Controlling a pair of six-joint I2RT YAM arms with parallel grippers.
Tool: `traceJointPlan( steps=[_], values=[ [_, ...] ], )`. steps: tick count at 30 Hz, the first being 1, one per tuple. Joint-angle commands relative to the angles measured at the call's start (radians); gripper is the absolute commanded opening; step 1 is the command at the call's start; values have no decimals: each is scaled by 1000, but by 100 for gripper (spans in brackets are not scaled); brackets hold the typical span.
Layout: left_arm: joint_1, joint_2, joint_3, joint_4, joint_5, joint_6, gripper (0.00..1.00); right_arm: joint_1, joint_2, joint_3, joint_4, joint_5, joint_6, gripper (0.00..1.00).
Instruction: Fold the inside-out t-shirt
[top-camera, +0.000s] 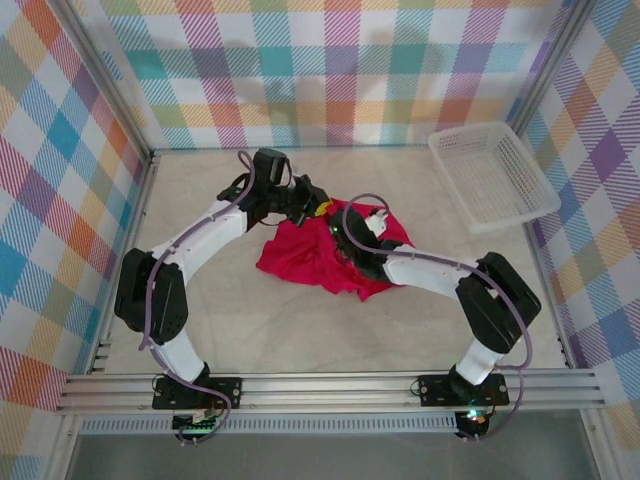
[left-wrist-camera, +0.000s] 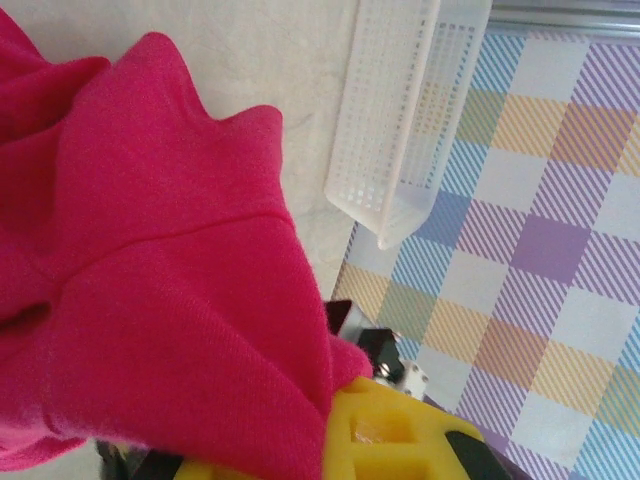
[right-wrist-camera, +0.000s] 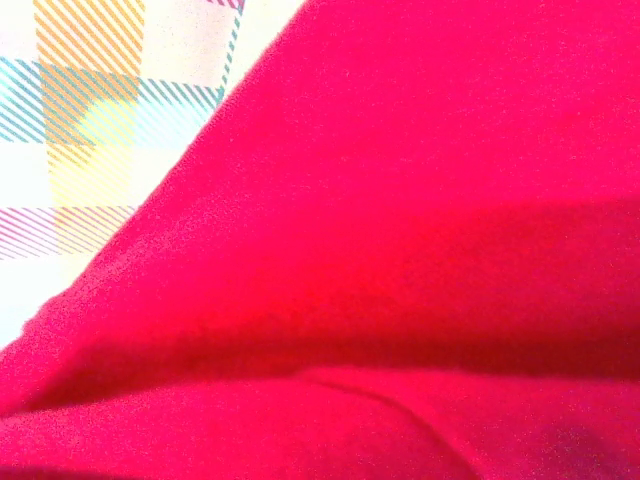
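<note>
- A white mesh basket (top-camera: 492, 175) stands at the far right corner of the bench (top-camera: 300, 330), well apart from the cloth and both arms.
- Plaid-patterned walls (top-camera: 340, 70) close in the bench on three sides, and an aluminium rail (top-camera: 330, 388) runs along the near edge where the arm bases are bolted.
- The inside-out t-shirt (top-camera: 310, 262) lies as a crumpled crimson heap near the middle of the bench, between the two arms. It is bunched up, not spread flat.
- The left end effector (top-camera: 318, 207) is at the far edge of the heap and is closed on the shirt.
- In the left wrist view, red fabric (left-wrist-camera: 150, 250) drapes out over its yellow finger pad (left-wrist-camera: 385, 440), with the basket (left-wrist-camera: 400, 110) beyond.
- The right end effector (top-camera: 348, 238) is closed and is held up over the heap, touching the cloth.
- Red fabric (right-wrist-camera: 400, 250) lies right across the right wrist camera and hides the fingers, so I cannot tell whether a fold is pinched.
- The two end effectors are near each other at the far side of the shirt, and most of the cloth lies on their near side.
</note>
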Motion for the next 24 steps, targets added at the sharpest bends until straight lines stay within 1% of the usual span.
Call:
traceJointPlan(
  steps=[1,4,6,8,10,11,12,13,15,17,19,22,24],
  values=[
    [31,-21,24,-11,29,35,0,10,-128,-11,-142,8,-97,0],
    [40,4,57,-17,37,42,0,10,-217,-99,-137,2,-83,0],
    [43,18,76,-21,42,46,0,7,-246,-118,-151,3,-92,0],
    [45,32,89,-34,46,62,0,-6,-248,-98,-184,-9,-146,0],
    [51,37,89,-67,31,95,0,-31,-227,-60,-206,-67,-233,1],
    [55,40,88,-92,11,121,0,-45,-213,-36,-206,-108,-280,8],
    [59,47,86,-116,-12,151,1,-54,-191,-6,-211,-144,-328,16],
    [63,60,85,-134,-27,173,6,-60,-169,25,-227,-174,-361,23],
    [78,101,78,-152,-29,197,10,-71,-102,106,-273,-231,-419,29],
    [98,134,53,-124,-10,188,12,-76,-31,165,-297,-268,-440,30],
    [115,151,16,-77,0,163,13,-81,35,201,-305,-297,-424,29],
    [134,168,-18,-36,16,141,16,-81,115,223,-256,-322,-408,25],
    [145,175,-38,5,31,127,17,-82,174,248,-239,-332,-404,20]
  ],
)
